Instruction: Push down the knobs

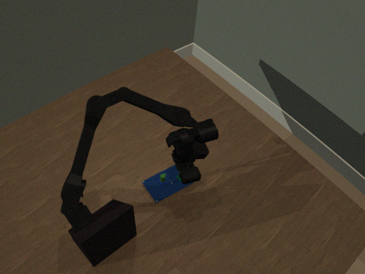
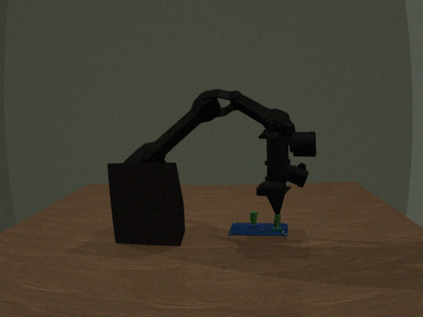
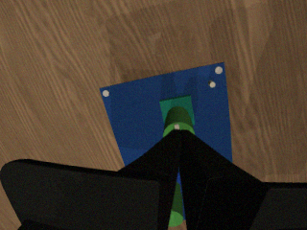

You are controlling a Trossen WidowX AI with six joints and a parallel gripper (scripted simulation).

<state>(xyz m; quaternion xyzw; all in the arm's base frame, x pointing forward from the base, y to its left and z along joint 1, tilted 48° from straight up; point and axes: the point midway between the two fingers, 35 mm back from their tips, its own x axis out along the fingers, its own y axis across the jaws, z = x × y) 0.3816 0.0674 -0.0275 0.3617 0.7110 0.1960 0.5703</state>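
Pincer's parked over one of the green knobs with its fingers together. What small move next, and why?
Probably press straight down a little further. The shut pincer holds nothing and its tip rests on top of the right knob, so it acts as a pusher. Whether that knob has seated against the board is too small to tell. The left knob is untouched, so it comes afterwards.

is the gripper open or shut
Shut, holding nothing: the gripper fingers meet in a point pressing on the right knob.
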